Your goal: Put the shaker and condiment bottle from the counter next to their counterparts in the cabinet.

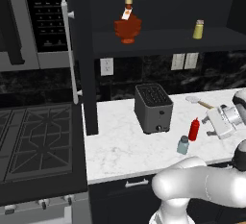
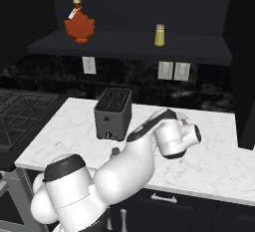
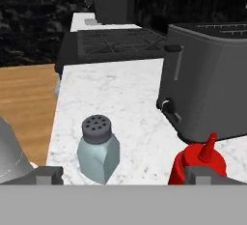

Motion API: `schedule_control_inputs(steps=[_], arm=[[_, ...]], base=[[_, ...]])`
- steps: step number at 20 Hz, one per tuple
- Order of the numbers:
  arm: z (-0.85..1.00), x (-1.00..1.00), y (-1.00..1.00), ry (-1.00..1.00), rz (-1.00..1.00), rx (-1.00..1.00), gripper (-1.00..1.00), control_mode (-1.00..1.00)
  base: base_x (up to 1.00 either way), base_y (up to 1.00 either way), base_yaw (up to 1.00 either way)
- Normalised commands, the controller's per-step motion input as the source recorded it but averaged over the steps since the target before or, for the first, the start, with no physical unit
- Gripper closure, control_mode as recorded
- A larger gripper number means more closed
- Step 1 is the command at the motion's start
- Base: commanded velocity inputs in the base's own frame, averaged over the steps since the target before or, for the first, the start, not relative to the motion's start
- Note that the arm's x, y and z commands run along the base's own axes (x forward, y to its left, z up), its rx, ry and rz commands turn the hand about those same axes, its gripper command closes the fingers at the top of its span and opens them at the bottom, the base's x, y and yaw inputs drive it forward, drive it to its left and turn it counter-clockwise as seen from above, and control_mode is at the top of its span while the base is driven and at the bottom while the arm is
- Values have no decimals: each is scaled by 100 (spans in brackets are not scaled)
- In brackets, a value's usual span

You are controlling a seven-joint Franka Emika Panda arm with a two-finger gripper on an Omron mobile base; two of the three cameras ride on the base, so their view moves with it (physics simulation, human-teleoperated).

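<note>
White marble table (image 1: 125,153) under my gripper (image 3: 124,175): fingers (image 3: 48,175) spread wide, holding nothing, shaker (image 3: 98,148) and condiment bottle (image 3: 198,165) standing ahead of them, toaster (image 3: 208,84) just behind. Up in the cabinet (image 1: 163,39) I see the amber bottle (image 1: 128,26) and yellow shaker (image 1: 198,29).

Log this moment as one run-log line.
tool: open, holding nothing | shaker: upright on counter | condiment bottle: upright beside it | cabinet: open, counterparts on shelf | placed: none
</note>
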Motion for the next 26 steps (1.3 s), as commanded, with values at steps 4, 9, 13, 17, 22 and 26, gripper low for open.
schedule_control_inputs(steps=[4, 9, 13, 17, 22, 26], arm=[[-9, 39, 0, 0, -8, 4, -100, -100], [-27, 24, 1, 0, -6, 2, -100, -100], [-26, 22, 6, 0, -4, 1, -100, -100], [-17, 29, 7, 0, -4, 0, -100, -100], [-17, 16, 1, 0, -2, 0, -100, -100], [-27, 0, 10, 0, 0, 0, -100, -100]], base=[[0, 0, 0], [0, 0, 0], [0, 0, 0], [0, 0, 0], [0, 0, 0], [0, 0, 0]])
